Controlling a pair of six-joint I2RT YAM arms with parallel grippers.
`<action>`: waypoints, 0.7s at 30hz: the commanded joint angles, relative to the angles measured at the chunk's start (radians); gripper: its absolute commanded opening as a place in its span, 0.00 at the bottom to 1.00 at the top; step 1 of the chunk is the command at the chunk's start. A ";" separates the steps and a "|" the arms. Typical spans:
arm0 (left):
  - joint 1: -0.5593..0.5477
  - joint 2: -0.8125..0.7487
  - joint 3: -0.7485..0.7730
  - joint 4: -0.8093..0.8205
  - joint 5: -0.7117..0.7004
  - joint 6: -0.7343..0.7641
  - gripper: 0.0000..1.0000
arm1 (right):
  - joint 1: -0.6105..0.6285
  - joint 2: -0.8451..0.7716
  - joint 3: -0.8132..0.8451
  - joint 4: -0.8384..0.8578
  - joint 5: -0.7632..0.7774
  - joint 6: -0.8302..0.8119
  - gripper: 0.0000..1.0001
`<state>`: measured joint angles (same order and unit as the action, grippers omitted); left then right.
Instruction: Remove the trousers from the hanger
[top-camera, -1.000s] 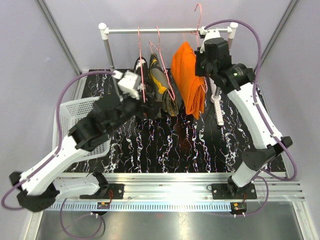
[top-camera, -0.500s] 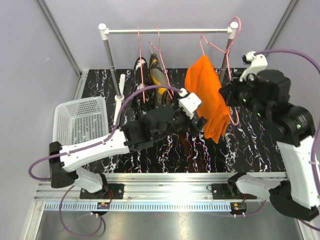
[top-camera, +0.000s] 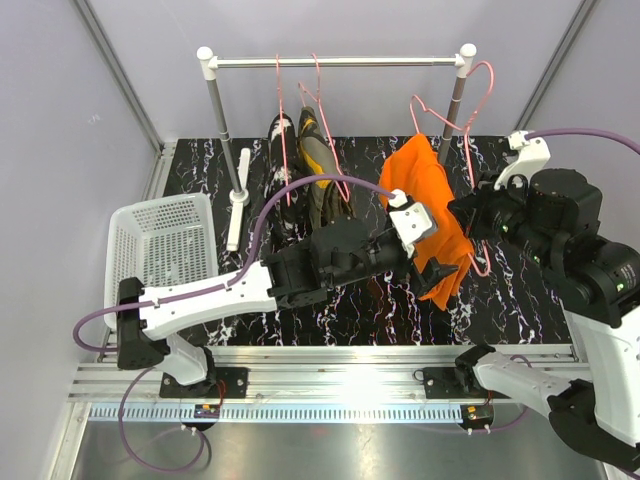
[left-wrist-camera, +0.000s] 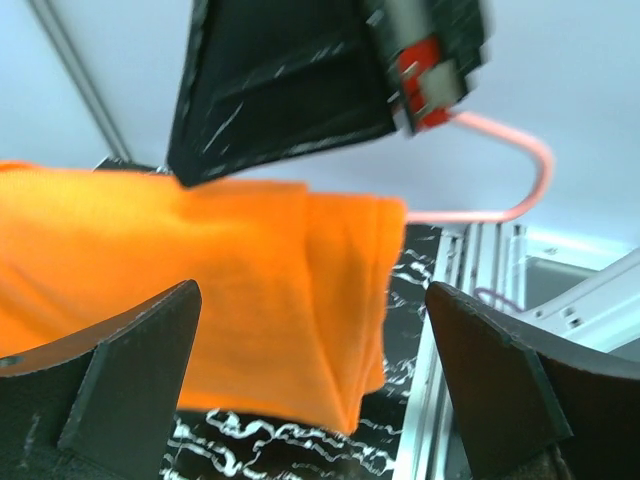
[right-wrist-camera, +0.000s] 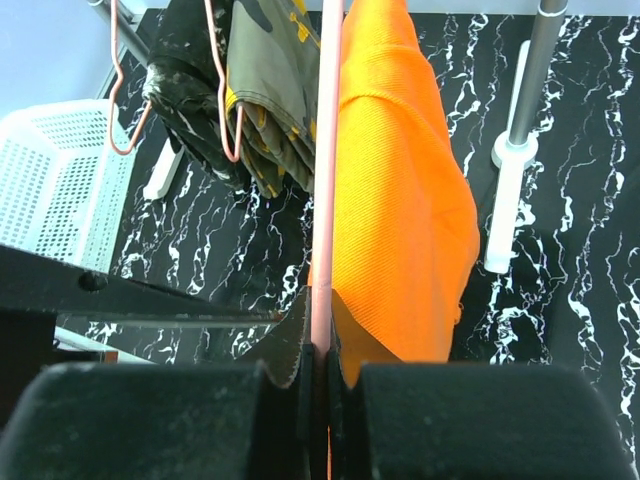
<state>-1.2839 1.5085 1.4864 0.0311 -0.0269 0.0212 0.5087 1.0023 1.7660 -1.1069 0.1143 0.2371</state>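
Observation:
The orange trousers (top-camera: 436, 195) hang folded over a pink hanger (top-camera: 472, 105) that is off the rail, to the right. My right gripper (top-camera: 480, 218) is shut on the hanger's wire (right-wrist-camera: 322, 200), with the orange trousers (right-wrist-camera: 400, 200) draped just left of it. My left gripper (top-camera: 432, 262) is open at the cloth's lower edge. In the left wrist view its jaws (left-wrist-camera: 315, 375) stand wide on either side of the orange trousers (left-wrist-camera: 200, 290), not touching them. The olive trousers (top-camera: 318, 165) and the black speckled trousers (top-camera: 283, 135) hang on pink hangers on the rail.
The rack's rail (top-camera: 340, 62) spans the back between two posts with white feet (top-camera: 238, 200) on the black marbled mat. A white basket (top-camera: 160, 250) stands at the left. Grey walls close in on both sides, and the metal base rail runs along the near edge.
My right gripper has carried the hanger with the orange trousers off the rail, right and forward. My left arm has swung right, from the other hangers to the orange cloth.

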 joint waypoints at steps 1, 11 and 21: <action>-0.015 0.024 0.057 0.084 -0.037 -0.017 0.99 | 0.004 -0.045 0.032 0.199 -0.021 0.008 0.00; -0.037 0.114 0.136 0.021 -0.172 0.019 0.73 | 0.004 -0.060 0.013 0.223 -0.079 0.031 0.00; -0.045 0.118 0.138 -0.003 -0.183 0.059 0.52 | 0.004 -0.053 -0.002 0.231 -0.042 0.013 0.00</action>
<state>-1.3327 1.6207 1.5890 0.0147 -0.1688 0.0494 0.5083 0.9699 1.7359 -1.0981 0.0807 0.2550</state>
